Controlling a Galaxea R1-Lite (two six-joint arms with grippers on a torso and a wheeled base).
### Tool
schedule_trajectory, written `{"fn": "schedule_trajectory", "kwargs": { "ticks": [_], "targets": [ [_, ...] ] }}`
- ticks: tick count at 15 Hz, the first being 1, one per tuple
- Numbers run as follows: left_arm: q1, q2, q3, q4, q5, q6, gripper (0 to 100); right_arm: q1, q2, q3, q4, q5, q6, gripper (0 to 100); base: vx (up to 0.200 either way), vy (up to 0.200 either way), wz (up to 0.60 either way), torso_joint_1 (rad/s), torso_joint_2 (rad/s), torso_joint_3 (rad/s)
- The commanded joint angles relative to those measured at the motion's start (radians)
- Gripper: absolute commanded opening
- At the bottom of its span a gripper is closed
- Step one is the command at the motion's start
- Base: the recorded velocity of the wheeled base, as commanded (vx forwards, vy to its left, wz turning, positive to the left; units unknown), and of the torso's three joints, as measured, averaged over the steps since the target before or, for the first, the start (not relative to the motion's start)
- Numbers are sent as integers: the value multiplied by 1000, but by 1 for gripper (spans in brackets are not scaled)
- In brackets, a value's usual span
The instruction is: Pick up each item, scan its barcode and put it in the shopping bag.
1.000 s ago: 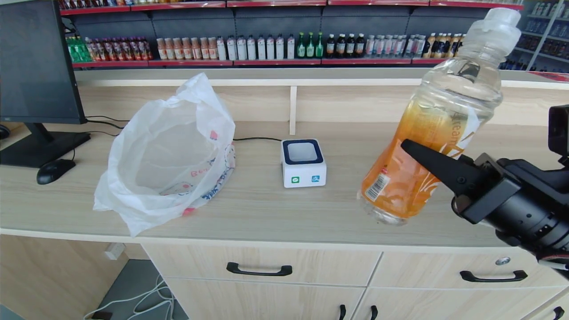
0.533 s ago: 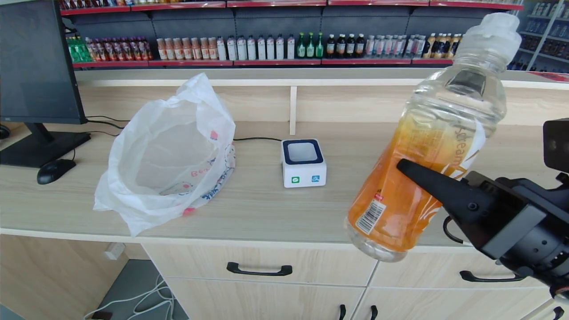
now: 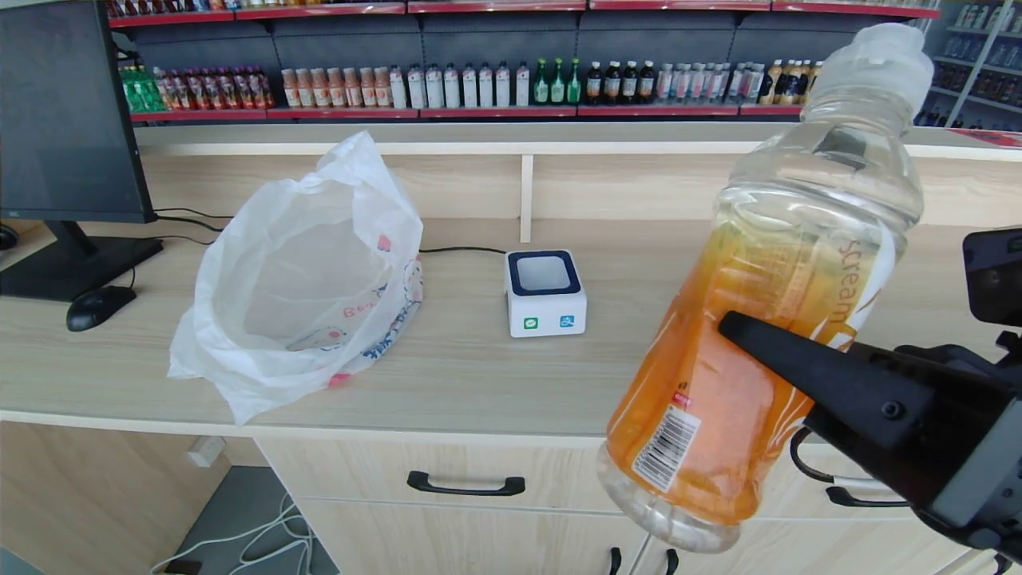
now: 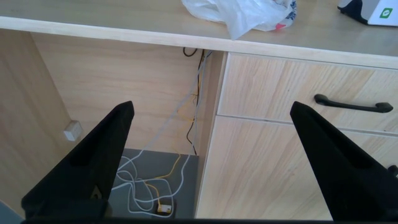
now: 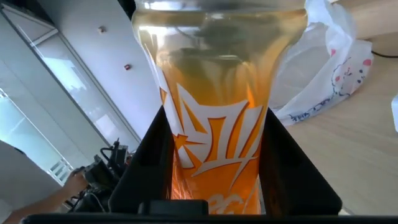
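Right of the white cube scanner, aloft and tilted: clear plastic bottle of orange drink, pinched between black right gripper jaws. Left of scanner: white plastic shopping bag. Left gripper: jaws spread.

A pale wood counter runs across the scene. At its left end stands a dark monitor on a black stand, with a black mouse just in front of the stand. Thin black cables trail behind the monitor. A low raised ledge backs the counter. Under the counter are drawers with black handles. Left of them, white cords lie on the grey floor below a small wall socket. Behind, red-edged shelves hold rows of bottled drinks.
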Motion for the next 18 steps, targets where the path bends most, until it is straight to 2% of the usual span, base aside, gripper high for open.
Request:
{"fn": "schedule_trajectory", "kwargs": {
  "ticks": [1,8,18],
  "targets": [
    [1,0,0,-1,0,0,100,53,14,-9,0,-1,4,0,0,0,0,0,0,0],
    [1,0,0,1,0,0,100,84,11,-55,0,1,168,0,0,0,0,0,0,0],
    [1,0,0,1,0,-2,100,111,-37,-40,0,1,188,0,0,0,0,0,0,0]
  ]
}}
